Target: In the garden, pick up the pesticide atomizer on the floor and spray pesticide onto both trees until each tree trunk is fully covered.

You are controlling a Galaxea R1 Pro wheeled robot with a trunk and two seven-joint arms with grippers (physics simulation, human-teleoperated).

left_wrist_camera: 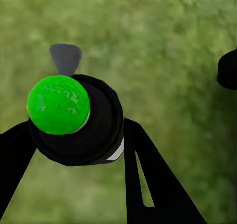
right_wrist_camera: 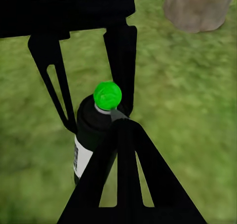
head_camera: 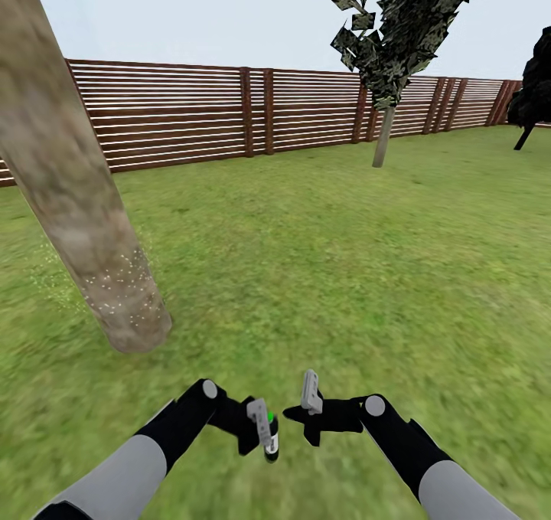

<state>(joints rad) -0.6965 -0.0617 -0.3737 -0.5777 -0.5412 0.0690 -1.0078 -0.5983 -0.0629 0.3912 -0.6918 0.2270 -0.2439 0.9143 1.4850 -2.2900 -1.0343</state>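
Overhead, I see the near tree trunk slanting across the frame's left, pesticide specks low on it, a second tree by the fence. At bottom centre my left gripper is clamped on the pesticide atomizer. My left wrist shows its green cap between the fingers. My right wrist shows the bottle over grass; I cannot tell my right gripper's spread.

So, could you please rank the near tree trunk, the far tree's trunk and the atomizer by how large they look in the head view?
1. Near tree trunk, by far the largest.
2. Far tree's trunk.
3. Atomizer in the left gripper, smallest, though close to the far trunk; distance makes true sizes unsure.
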